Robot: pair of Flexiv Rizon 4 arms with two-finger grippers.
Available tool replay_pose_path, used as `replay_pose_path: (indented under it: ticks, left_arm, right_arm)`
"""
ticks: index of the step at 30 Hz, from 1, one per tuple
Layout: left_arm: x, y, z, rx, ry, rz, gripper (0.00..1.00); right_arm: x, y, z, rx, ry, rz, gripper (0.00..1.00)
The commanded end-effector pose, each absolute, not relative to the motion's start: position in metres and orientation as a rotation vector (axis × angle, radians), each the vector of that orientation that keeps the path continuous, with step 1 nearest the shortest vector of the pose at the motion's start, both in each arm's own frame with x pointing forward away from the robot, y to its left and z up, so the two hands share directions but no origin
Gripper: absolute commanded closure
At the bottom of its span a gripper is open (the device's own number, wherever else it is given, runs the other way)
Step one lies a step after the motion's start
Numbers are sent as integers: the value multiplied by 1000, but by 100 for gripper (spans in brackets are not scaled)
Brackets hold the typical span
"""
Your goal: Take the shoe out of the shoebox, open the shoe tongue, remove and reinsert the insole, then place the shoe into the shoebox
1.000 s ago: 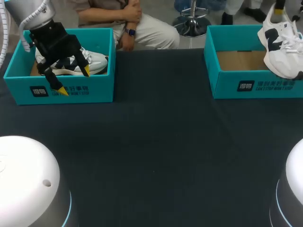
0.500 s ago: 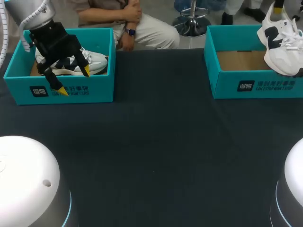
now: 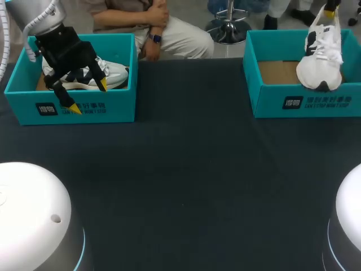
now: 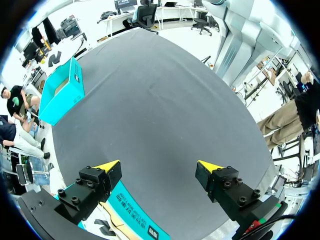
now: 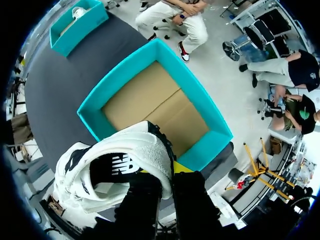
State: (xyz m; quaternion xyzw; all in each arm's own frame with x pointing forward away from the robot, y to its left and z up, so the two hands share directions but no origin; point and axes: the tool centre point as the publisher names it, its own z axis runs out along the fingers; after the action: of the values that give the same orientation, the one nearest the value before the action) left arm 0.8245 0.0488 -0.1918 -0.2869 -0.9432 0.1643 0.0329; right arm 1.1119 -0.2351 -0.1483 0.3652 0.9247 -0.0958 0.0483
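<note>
A white shoe with dark markings hangs toe-down over the right teal shoebox, just above its front wall. My right gripper is shut on the shoe's heel collar. In the right wrist view the shoe dangles from the gripper above the box's bare cardboard floor. A second white shoe lies in the left shoebox. My left gripper hangs open over that box's front wall, holding nothing. Its open fingers point out over the table.
The dark table spreads wide between the two boxes and toward the near edge. A person sits just behind the table's far edge, not reaching over it. The white bases of my two arms stand at the near corners.
The hanging shoe has turned from side-on to toe-on and shifted a little left over the right box. The left arm has kept still.
</note>
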Motion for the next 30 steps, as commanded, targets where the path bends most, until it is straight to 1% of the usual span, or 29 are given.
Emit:
replay_pose_path:
  ticks: [1,10,14,30]
  left_arm:
    - [825,49,-192,-883,-2901,501,0]
    - [825,49,-192,-883,-2901,501,0]
    - [825,49,-192,-883,-2901,501,0]
    - [825,49,-192,-883,-2901,501,0]
  right_arm:
    - [1122,-230,-143,1669,2612,-406,100]
    - [1105,-243,-149,2058,2406,-239,100]
    - [1106,-236,-152,1987,2403,-217,100]
    - [1106,-236,-152,1987,2403,-217,100]
